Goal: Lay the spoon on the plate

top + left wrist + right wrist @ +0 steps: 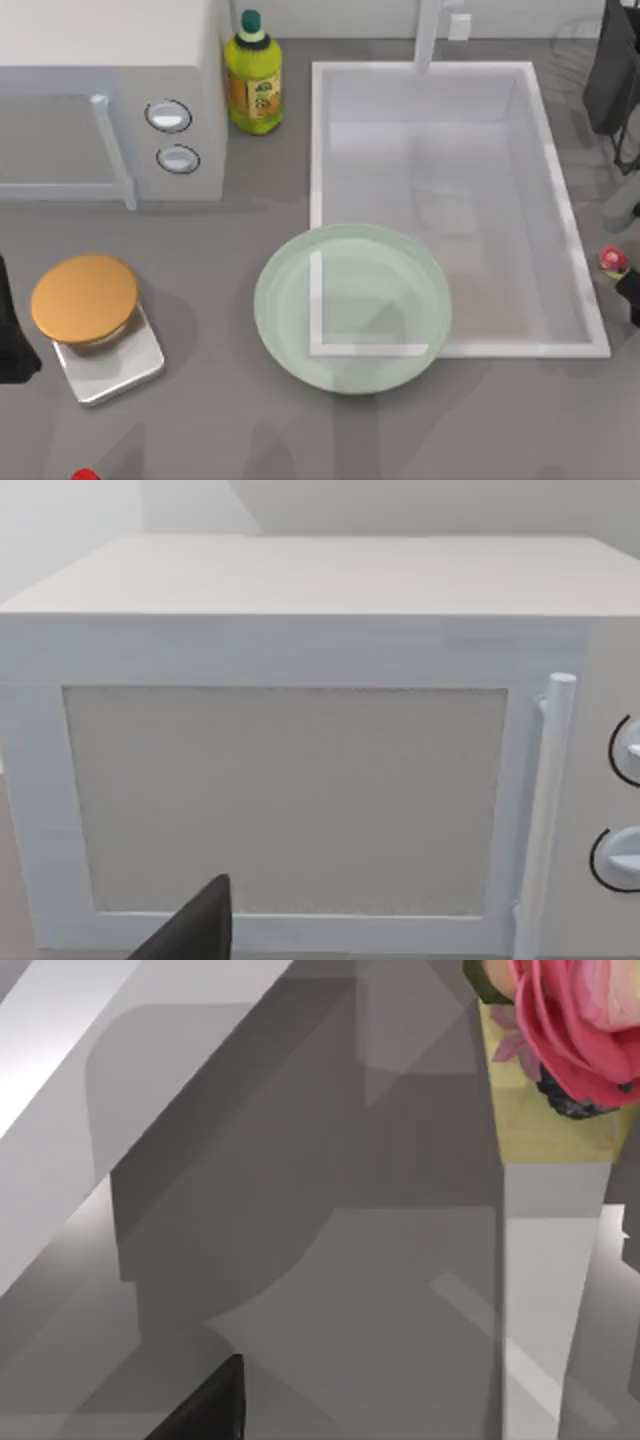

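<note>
Plate [290, 340]: pale green see-through glass, round and shallow, just 6 o'clock of table centre. It lies over the 7 o'clock corner of the sink [560, 215], and the sink's white rim shows through the glass as an L.

Sink: white rectangular basin from centre out toward 2 o'clock. A white faucet post [428, 35] stands at its 12 o'clock edge.

Spoon [612, 262]: at the 3 o'clock edge of the table, outside the sink rim and well apart from the plate. The red-pink knob is plain in the top view. In the right wrist view the spoon [545, 1120] is close to the camera: rose-like knob, pale yellowish handle, then a whitish length beyond.

Right gripper [630, 295]: dark, at the 3 o'clock edge, just beside the spoon's knob on its 5 o'clock side. The arm runs up that edge toward 1 o'clock. Whether the claw is wide, narrow or closed on the spoon: cannot tell.

Left gripper [8, 335]: parked at the 9 o'clock edge. Its wrist camera faces the microwave door. Claw state: cannot tell.

Surface: flat grey counter.
- White microwave [110, 95] at 10–11 o'clock, with a bar handle and two round dials.
- Yellow-green oil bottle [252, 80] with a green cap, upright, just beside the microwave at 12 o'clock.
- Orange disc [85, 298] on a steel square base [115, 365] at 8 o'clock.
- Small red thing [85, 475] at the 7 o'clock edge, too cut off to name.
</note>
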